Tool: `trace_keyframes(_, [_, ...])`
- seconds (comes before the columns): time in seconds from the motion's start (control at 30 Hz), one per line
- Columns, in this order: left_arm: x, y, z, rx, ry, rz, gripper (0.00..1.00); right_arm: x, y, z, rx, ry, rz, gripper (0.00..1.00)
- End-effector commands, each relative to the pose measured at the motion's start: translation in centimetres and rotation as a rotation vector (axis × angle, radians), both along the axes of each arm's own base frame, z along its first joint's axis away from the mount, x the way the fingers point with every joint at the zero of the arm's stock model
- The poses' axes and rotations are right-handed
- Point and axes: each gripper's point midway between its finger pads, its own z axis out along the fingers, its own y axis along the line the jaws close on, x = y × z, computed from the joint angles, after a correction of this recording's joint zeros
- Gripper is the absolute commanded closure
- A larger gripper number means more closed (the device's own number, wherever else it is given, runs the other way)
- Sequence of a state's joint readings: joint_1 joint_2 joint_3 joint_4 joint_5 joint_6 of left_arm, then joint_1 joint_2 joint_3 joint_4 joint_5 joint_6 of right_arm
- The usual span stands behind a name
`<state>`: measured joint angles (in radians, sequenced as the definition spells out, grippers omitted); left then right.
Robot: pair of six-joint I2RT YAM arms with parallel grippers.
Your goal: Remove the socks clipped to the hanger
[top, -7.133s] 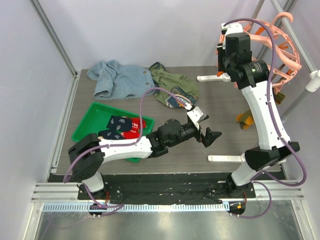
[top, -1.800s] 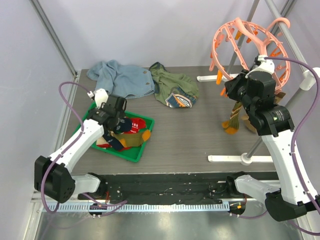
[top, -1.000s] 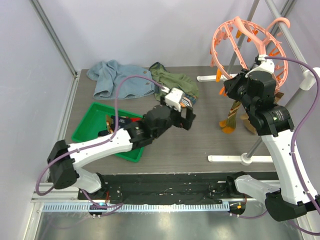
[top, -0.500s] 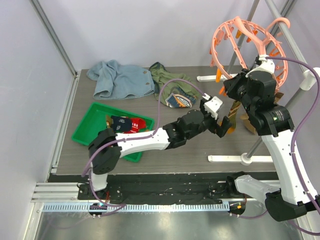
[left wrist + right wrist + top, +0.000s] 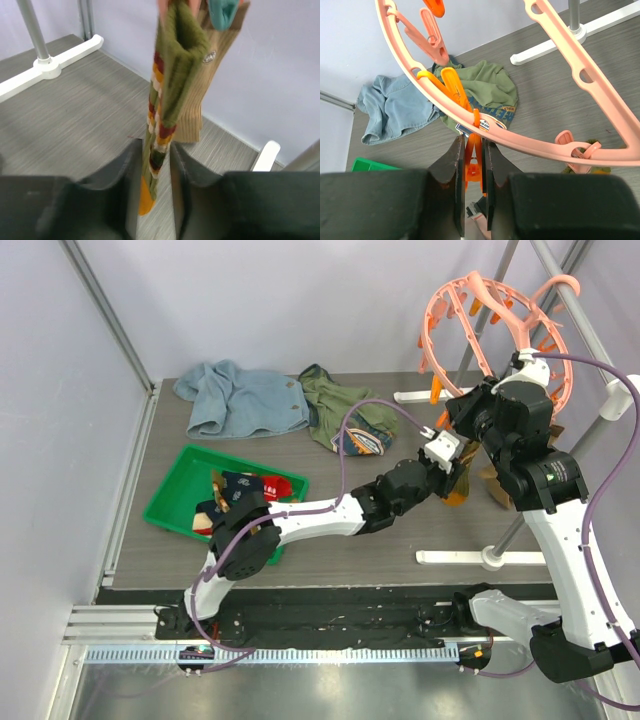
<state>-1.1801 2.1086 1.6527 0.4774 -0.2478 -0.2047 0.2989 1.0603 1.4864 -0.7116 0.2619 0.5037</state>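
Observation:
The salmon-pink hanger (image 5: 495,315) hangs at the back right. Below it hang an olive striped sock (image 5: 172,75) with an orange toe and a tan ribbed sock (image 5: 200,115). My left gripper (image 5: 156,160) is stretched across the table and shut on the striped sock's lower part (image 5: 456,496). Up at the ring (image 5: 560,145), my right gripper (image 5: 474,150) is shut on an orange clip (image 5: 474,165). More socks (image 5: 250,490), navy and red, lie in the green tray (image 5: 165,502).
A light-blue garment (image 5: 235,398) and an olive one (image 5: 350,415) lie at the back of the table. The rack's white feet (image 5: 470,558) and grey pole (image 5: 35,35) stand around the hanging socks. Walls close in on the left and at the back.
My left arm swung from the green tray across to the hanging striped sock, and its jaws narrowed around it. The right arm has moved and closed on the clip.

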Motion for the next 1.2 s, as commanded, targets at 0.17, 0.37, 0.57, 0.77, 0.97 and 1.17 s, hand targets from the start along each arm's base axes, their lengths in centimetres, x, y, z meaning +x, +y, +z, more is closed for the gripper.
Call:
trace_keyframes(0.17, [0.2, 1.9, 7.2, -0.176, -0.087, 0.059, 1.00, -0.3, 1.0, 2.5, 0.038, -0.070, 0.051, 0.87])
trace_keyframes(0.37, [0.0, 2.9, 7.9, -0.184, -0.089, 0.068, 1.00, -0.8, 0.5, 3.0, 0.025, -0.070, 0.032, 0.68])
trace_keyframes(0.57, [0.1, 5.0, 8.3, -0.168, -0.093, 0.120, 1.00, -2.2, -1.8, 4.5, -0.017, -0.087, -0.050, 0.50])
trace_keyframes(0.77, [0.2, 6.9, 8.6, -0.163, -0.091, 0.168, 1.00, -4.1, -3.9, 5.5, -0.075, -0.068, -0.119, 0.43])
trace_keyframes(0.97, [-0.2, 9.1, 9.3, -0.172, -0.097, 0.193, 1.00, -5.4, -5.1, 5.2, -0.101, -0.038, -0.163, 0.44])
trace_keyframes(1.17, [-1.3, 10.3, 9.3, -0.155, -0.115, 0.200, 1.00, -5.6, -5.2, 3.5, -0.104, 0.006, -0.167, 0.48])
